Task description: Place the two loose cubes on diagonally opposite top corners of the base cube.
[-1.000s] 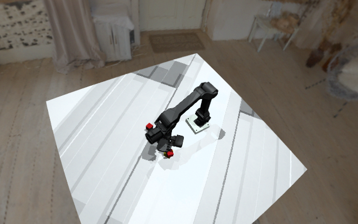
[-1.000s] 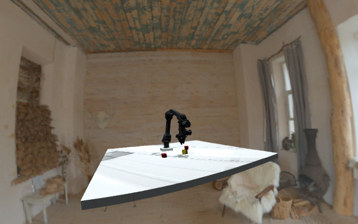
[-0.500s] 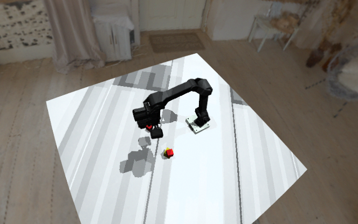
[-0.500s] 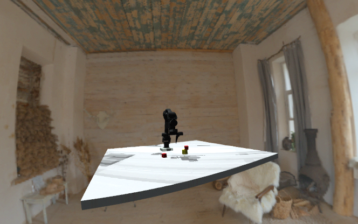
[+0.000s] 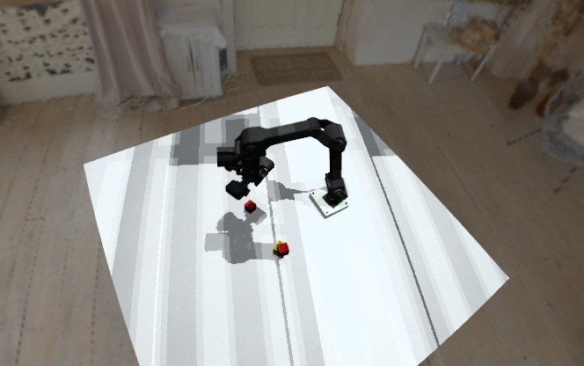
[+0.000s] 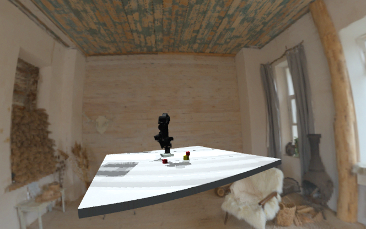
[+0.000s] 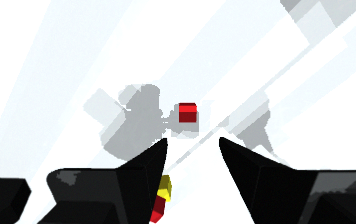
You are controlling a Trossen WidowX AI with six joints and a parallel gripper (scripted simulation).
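Your loose cube sits flat, square to the gripper, no long axis; fingers are parted, ungrasping, aimed downward above the table.

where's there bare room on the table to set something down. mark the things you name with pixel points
Bare: the wide stretch of white table (image 5: 374,273) (image 6: 132,190) right of the yellow cube (image 5: 276,251) (image 6: 186,158) (image 7: 164,188) in the top view. Crowded: under the gripper (image 7: 192,141), near the loose red cube (image 5: 250,207) (image 6: 165,161) (image 7: 187,113).

Red cube apparently atop yellow cube, black arm
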